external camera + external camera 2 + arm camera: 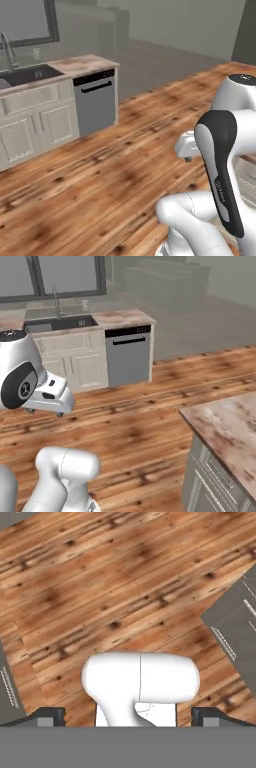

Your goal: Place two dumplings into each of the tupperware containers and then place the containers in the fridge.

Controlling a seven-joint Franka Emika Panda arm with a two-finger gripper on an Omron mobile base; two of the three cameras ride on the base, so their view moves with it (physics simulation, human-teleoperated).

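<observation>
My gripper points straight down at the wooden floor. Its two dark fingertips stand far apart, open, with nothing held between them. In the right base view the white hand hangs at the left with the gripper high above the floor. In the left base view the gripper shows beside the dark forearm. The dumplings, the tupperware containers and the fridge are out of view.
A grey dishwasher stands under a marble counter with a sink and white cabinets. A marble island counter with grey drawers lies close at the right. Wide wooden floor stretches between them.
</observation>
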